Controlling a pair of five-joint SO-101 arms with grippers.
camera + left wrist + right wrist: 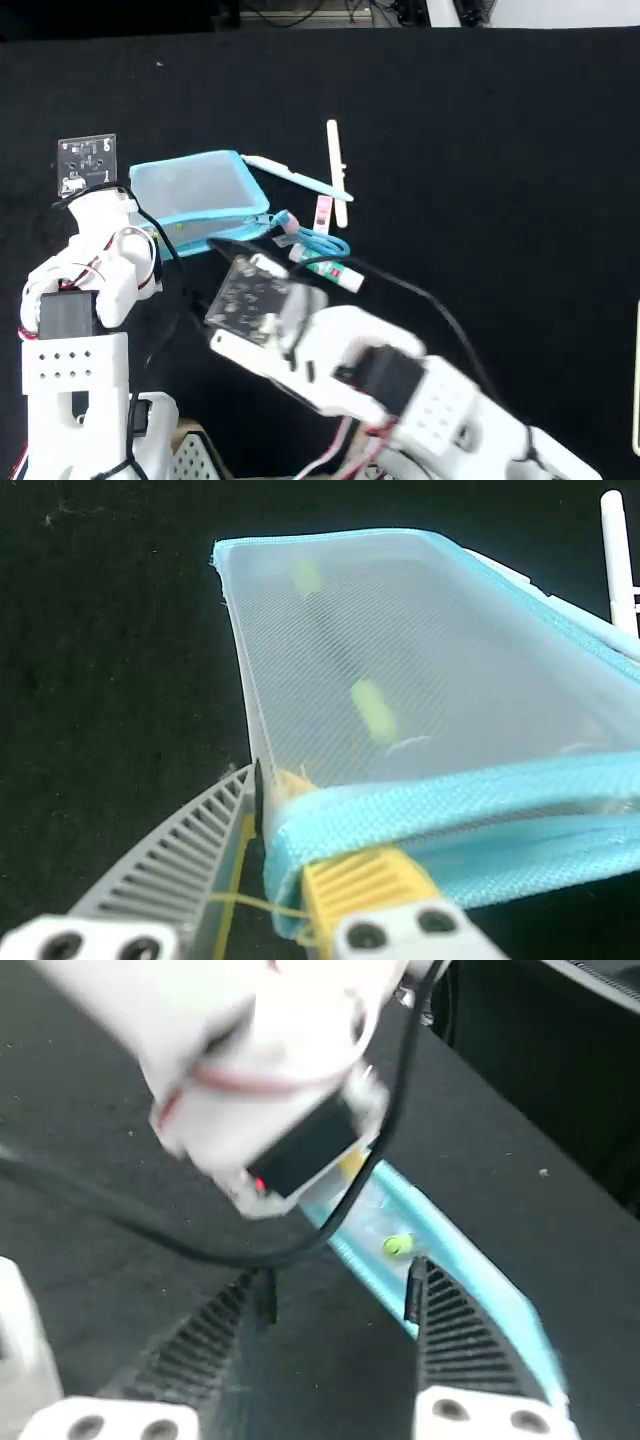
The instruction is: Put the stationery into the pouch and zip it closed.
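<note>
High view: a turquoise-trimmed mesh pouch (195, 190) lay far-left on the black-covered table (500, 150). A long white plastic pen (337, 172) and a small pink item (322, 212) lay loose to its right, and dark cables (300, 15) trailed beyond the far edge.

Left wrist view: the left gripper (272, 815) had its jaws clamped on the pouch's corner.

Right wrist view: the right gripper (340, 1295), jaws apart and empty, hovered beside the trim.

Loading looked unfinished. The next move likely called for fetching a pen.

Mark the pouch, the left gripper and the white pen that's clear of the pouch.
pouch (195, 190), high view, middle of its mesh face.
white pen (335, 150), high view, its shaft, far half.
left gripper (275, 795), left wrist view, between fingertips clamping the pouch's corner.
</note>
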